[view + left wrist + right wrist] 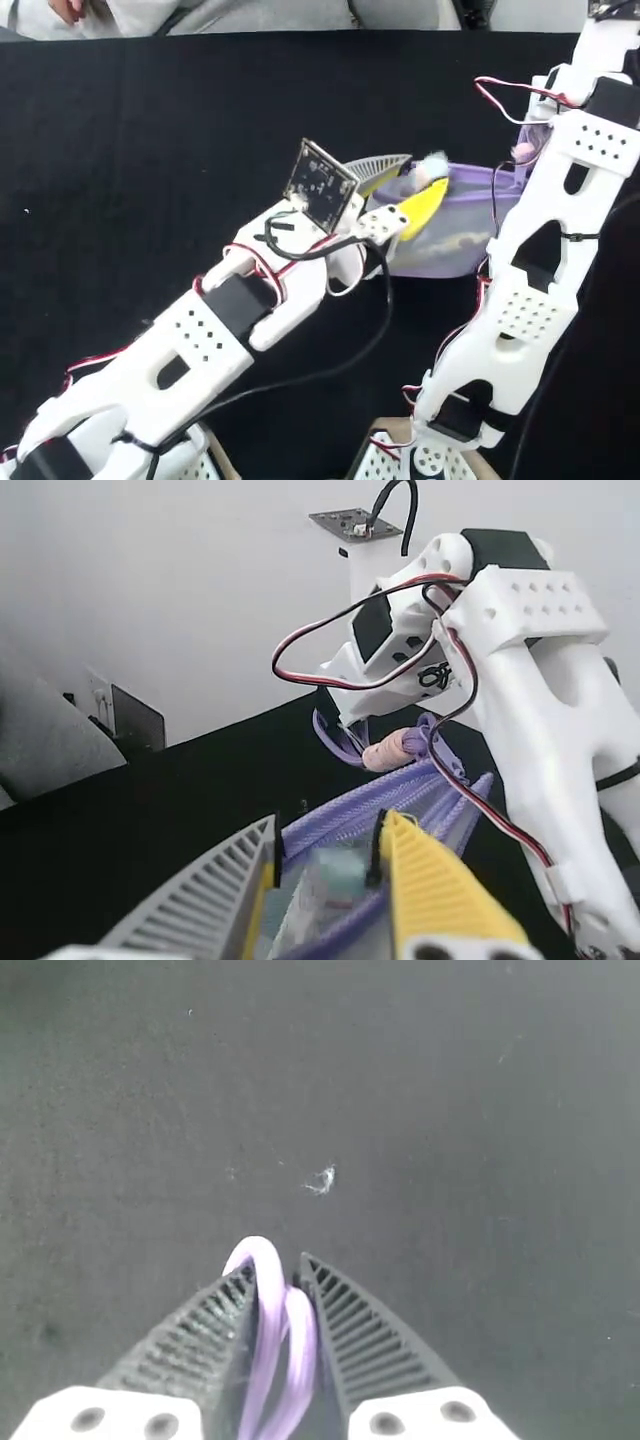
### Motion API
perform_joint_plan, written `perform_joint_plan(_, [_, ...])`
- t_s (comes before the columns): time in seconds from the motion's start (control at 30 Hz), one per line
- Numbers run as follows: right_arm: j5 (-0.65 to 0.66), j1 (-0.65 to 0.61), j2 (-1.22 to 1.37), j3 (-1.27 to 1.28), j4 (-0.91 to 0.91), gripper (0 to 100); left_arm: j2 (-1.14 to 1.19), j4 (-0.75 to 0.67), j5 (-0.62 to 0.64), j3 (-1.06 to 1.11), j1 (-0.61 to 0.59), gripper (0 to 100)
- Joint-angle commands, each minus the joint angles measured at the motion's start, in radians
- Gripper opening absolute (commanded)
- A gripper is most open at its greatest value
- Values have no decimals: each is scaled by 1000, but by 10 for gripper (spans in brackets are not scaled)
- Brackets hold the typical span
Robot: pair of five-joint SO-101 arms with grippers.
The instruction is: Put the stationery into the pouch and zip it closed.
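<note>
Your left gripper: fingers spread at the mouth of the lilac pouch. Your right gripper: fingers pinching a purple loop (at the pouch's end, beside a pink charm). Pouch hangs above the black bench between the two grippers.

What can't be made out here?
- Pouch contents: high view, the left gripper covers the opening.
- Pale item by the left gripper: left wrist view, blurred; type and whether gripped unclear.
- How far the zipper is open: high view, the right arm covers the pouch's end.
- Purple loop in the right gripper: right wrist view, attachment cut off by the frame edge.
</note>
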Motion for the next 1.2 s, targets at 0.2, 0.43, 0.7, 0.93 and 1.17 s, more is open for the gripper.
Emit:
perform_joint_plan(0.2, [8,-14,-8,-50,5,11,-195,222,12,-197,-116,182])
perform_joint_plan(0.43, [8,-12,-18,-56,5,11,-241,319,255,-170,-395,180])
perform_joint_plan(0.7, [9,-41,-67,-180,120,11,-8,-26,365,162,-374,180])
perform_joint_plan(0.93, [54,-60,-124,-252,216,11,29,-20,210,179,-298,180])
perform_joint_plan(1.17, [57,-72,-191,-251,238,11,29,133,-150,104,-229,180])
